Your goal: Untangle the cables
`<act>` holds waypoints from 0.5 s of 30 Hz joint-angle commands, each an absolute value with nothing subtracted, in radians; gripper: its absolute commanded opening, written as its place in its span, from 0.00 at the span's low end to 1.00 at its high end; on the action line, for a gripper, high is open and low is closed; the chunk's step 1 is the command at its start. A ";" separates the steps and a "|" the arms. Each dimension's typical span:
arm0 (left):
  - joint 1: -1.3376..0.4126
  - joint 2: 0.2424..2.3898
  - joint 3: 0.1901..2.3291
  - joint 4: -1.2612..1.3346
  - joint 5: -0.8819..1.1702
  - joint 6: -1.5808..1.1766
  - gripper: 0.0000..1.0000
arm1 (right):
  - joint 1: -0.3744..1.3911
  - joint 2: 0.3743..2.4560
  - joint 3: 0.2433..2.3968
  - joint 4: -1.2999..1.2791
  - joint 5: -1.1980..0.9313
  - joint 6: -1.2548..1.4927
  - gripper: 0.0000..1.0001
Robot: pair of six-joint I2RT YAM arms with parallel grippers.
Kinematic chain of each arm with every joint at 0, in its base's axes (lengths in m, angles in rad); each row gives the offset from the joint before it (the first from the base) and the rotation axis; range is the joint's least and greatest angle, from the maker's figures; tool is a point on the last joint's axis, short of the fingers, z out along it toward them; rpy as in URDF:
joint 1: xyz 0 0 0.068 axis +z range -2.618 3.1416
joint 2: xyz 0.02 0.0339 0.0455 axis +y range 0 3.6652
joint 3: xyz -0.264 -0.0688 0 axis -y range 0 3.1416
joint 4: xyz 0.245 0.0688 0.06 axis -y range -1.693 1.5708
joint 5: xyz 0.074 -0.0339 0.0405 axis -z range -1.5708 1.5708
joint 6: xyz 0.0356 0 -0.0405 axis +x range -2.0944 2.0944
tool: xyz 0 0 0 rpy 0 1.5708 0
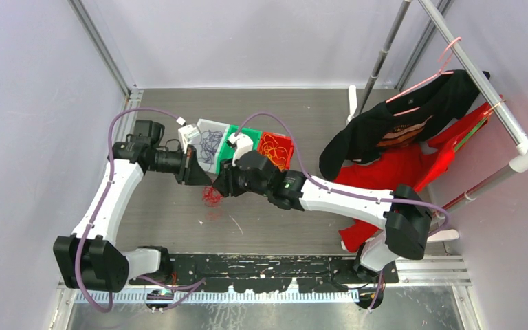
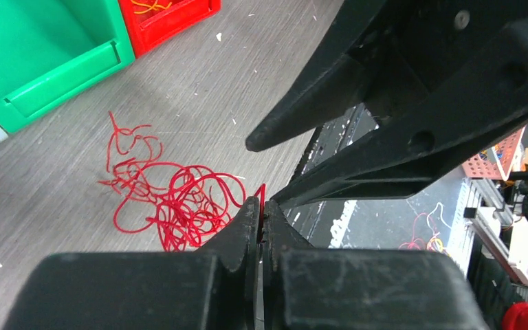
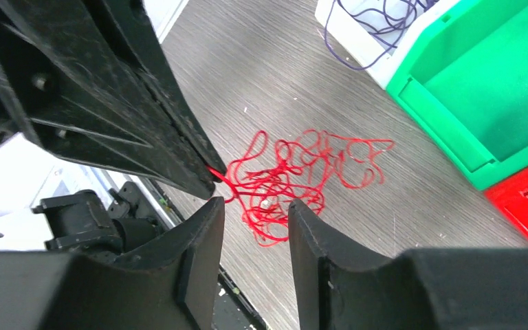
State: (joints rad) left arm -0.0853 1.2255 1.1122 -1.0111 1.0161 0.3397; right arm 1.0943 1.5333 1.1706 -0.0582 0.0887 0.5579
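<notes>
A loose tangle of red cable (image 1: 211,197) hangs from my left gripper over the grey table below the bins; it also shows in the left wrist view (image 2: 172,203) and the right wrist view (image 3: 295,175). My left gripper (image 1: 201,180) (image 2: 261,210) is shut on one red strand at the edge of the tangle, well above the table. My right gripper (image 1: 220,185) (image 3: 256,206) is open and empty, hovering right beside the left fingers (image 3: 144,117) and over the tangle. Purple cables (image 1: 210,144) lie in a white bin and orange-yellow cables (image 1: 276,149) in a red bin.
A white bin (image 1: 214,126), a green bin (image 1: 249,130) and a red bin (image 1: 287,141) stand in a row behind the grippers. A black garment (image 1: 399,127) and a red garment (image 1: 412,168) hang from a rack (image 1: 515,130) at the right.
</notes>
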 commanded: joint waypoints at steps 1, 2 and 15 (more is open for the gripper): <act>-0.094 1.175 1.138 -0.963 1.022 0.215 0.00 | 1.129 1.494 1.134 0.071 0.204 0.539 0.47; -0.094 1.166 1.136 -0.959 1.021 0.195 0.00 | 1.133 1.492 1.123 0.096 0.209 0.538 0.48; -0.093 1.094 1.152 -0.983 1.096 0.063 0.00 | 1.190 1.516 1.058 0.342 0.347 0.492 0.50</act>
State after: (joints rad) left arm -0.0906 1.1233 1.1126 -0.9791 1.0260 0.1040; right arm 1.1793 1.5333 1.0554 0.1665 0.2768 0.5224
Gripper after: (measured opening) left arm 0.011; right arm 0.496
